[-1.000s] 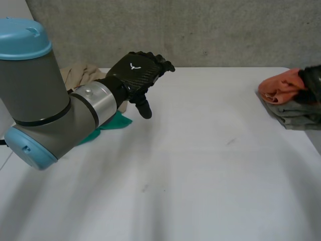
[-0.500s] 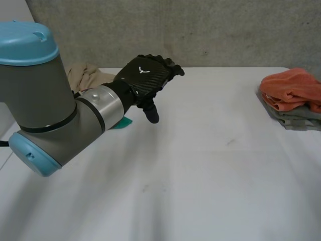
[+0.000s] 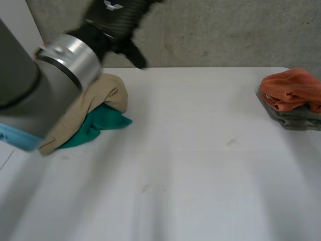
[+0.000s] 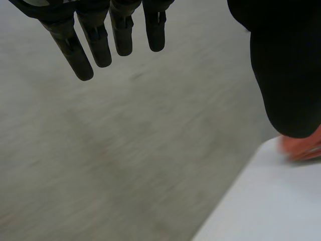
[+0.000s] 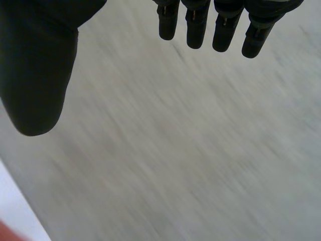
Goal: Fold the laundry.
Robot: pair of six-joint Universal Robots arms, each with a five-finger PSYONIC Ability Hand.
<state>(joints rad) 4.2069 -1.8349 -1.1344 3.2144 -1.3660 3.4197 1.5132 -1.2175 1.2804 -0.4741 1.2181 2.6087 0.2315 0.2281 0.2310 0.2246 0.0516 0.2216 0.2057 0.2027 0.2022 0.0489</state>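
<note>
A loose pile lies at the table's left: a tan cloth (image 3: 103, 95) draped over a green cloth (image 3: 103, 124). At the far right an orange cloth (image 3: 291, 86) sits folded on top of grey folded cloths (image 3: 296, 118). My left hand (image 3: 118, 12) is raised high above the table's back left, fingers (image 4: 95, 42) straight and spread from the thumb (image 4: 288, 75), holding nothing. The orange cloth (image 4: 303, 148) shows beyond that thumb. My right hand (image 5: 200, 27) faces the grey wall with straight fingers and thumb (image 5: 37, 75) apart, empty.
The white table (image 3: 200, 165) stretches between the pile and the folded stack. A grey wall (image 3: 225, 30) runs behind its back edge. A strip of the table's edge (image 5: 15, 211) lies below my right thumb.
My left arm has swung up and back from over the pile, uncovering the tan and green cloths. My right hand, at the orange stack a second ago, has drawn away from it.
</note>
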